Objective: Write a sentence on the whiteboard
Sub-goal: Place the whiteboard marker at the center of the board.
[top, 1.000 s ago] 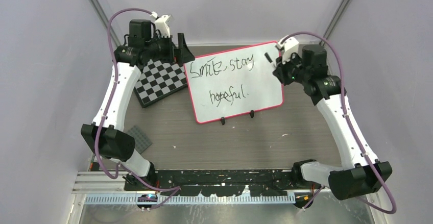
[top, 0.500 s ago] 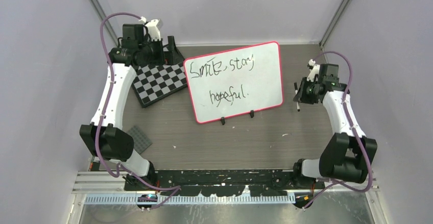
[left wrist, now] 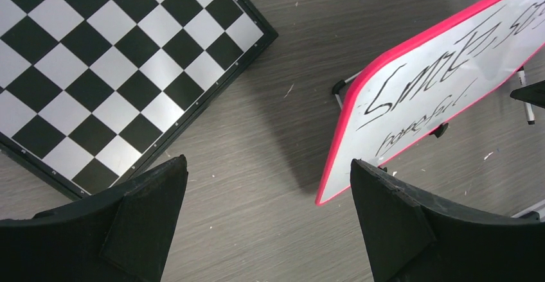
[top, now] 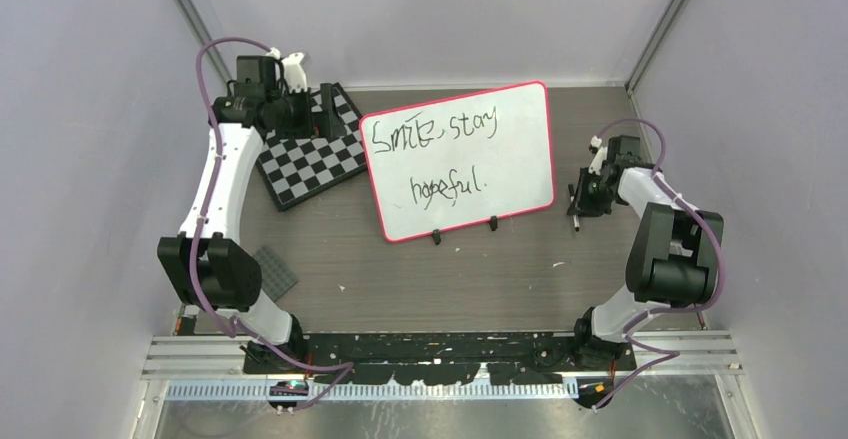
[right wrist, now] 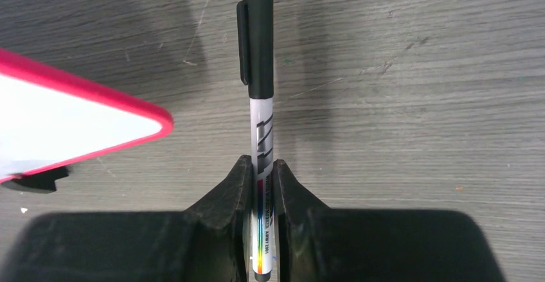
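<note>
— The right fingers (right wrist: 234,195)?
— Clamped on a capped marker (right wrist: 261,102), cap pointing away, low over the table (right wrist: 418,102) and near a corner of the whiteboard (top: 520,149).
— And the left fingers (left wrist: 144,221)?
— Spread wide (nothing between them), above the gap between chessboard (left wrist: 96,57) and whiteboard.
— The sentence (top: 433,134)?
— Two black handwritten lines on the whiteboard, mid-table.
</note>
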Action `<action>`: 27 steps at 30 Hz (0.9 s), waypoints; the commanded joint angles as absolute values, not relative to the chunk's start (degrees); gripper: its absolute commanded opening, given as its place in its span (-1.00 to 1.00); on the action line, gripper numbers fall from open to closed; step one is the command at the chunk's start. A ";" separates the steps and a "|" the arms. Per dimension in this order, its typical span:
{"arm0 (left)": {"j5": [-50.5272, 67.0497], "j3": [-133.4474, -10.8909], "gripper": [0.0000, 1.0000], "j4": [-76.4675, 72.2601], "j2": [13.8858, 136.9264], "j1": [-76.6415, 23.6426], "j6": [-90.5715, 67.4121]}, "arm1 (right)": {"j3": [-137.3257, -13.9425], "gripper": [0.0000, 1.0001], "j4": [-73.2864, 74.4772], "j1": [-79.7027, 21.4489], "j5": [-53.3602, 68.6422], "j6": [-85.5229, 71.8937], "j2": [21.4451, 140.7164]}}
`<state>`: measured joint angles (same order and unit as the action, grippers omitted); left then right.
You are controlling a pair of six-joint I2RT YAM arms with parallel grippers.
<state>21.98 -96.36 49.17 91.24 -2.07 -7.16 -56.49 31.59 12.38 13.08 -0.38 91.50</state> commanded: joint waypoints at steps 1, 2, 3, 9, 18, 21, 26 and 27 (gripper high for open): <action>21.37 -95.60 0.99 49.48 90.86 -1.42 -5.59 | -56.64 -0.88 27.75 12.49 11.09 -0.27 93.49; 21.28 -95.44 1.00 49.48 90.92 -1.41 -5.42 | -56.98 -0.82 28.10 12.51 10.97 -0.20 94.26; 21.04 -95.29 1.00 49.48 90.89 -1.34 -5.25 | -57.34 -0.75 28.43 12.56 10.75 -0.29 94.92; 20.52 -94.85 0.99 49.44 91.23 -1.01 -4.93 | -57.93 -0.38 29.82 12.52 7.94 0.89 96.50; 20.91 -96.63 0.99 52.72 92.80 -0.81 -4.04 | -58.87 -0.10 32.27 12.61 8.44 0.24 95.46; 21.52 -99.31 0.99 55.89 94.43 -0.35 -3.63 | -60.73 0.06 34.09 12.80 10.55 0.01 93.09; 25.63 -105.22 1.00 62.12 98.22 4.21 -2.22 | -67.00 0.30 37.71 13.54 14.32 -1.70 88.70; 27.04 -106.07 0.99 63.11 98.97 5.35 -1.93 | -69.17 0.33 38.57 13.77 15.05 -1.78 88.10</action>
<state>22.33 -100.49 57.54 97.10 0.89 -3.95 -61.34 36.12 12.95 11.25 -0.54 94.02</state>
